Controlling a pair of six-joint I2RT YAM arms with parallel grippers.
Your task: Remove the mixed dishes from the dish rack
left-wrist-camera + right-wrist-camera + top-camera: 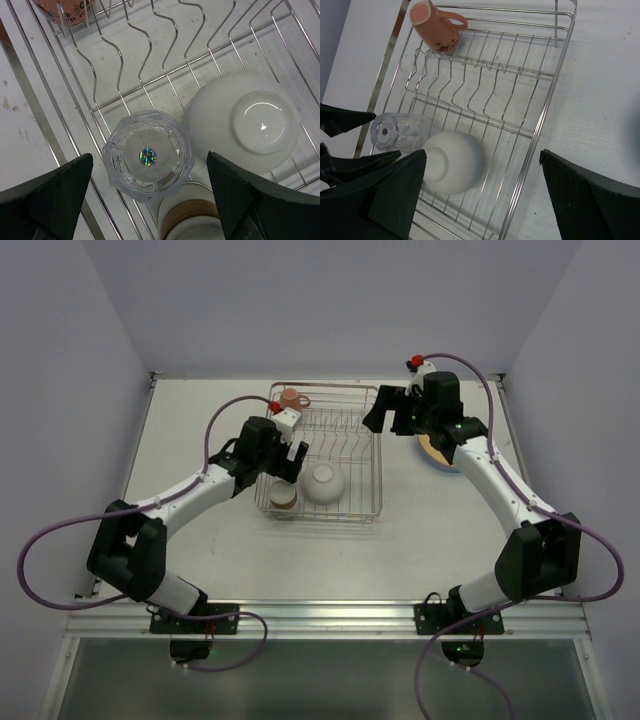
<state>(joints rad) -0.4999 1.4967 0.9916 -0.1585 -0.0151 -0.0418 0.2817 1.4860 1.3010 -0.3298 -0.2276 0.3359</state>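
— Below the left end effector [150, 195], what is there?
— The glass [148, 156], upside down in the rack [165, 75], right between its spread fingers.
— What could go wrong?
— The bowl [245, 122] and the brown cup [190, 217] sit touching it. A finger could bump them, or the glass could slip.
— And the right end effector [482, 192]?
— Spread too, holding nothing.

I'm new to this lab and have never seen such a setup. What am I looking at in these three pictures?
Two robot arms are bolted to a table. The overhead picture shows both; the other two come from cameras on their wrists. On the table sits a wire dish rack holding an upturned white bowl, an upturned clear glass, a brown cup and a pink mug. A stack of plates lies outside, right of the rack. The left claw hovers open over the glass; the right claw is open over the rack. Neither holds anything.
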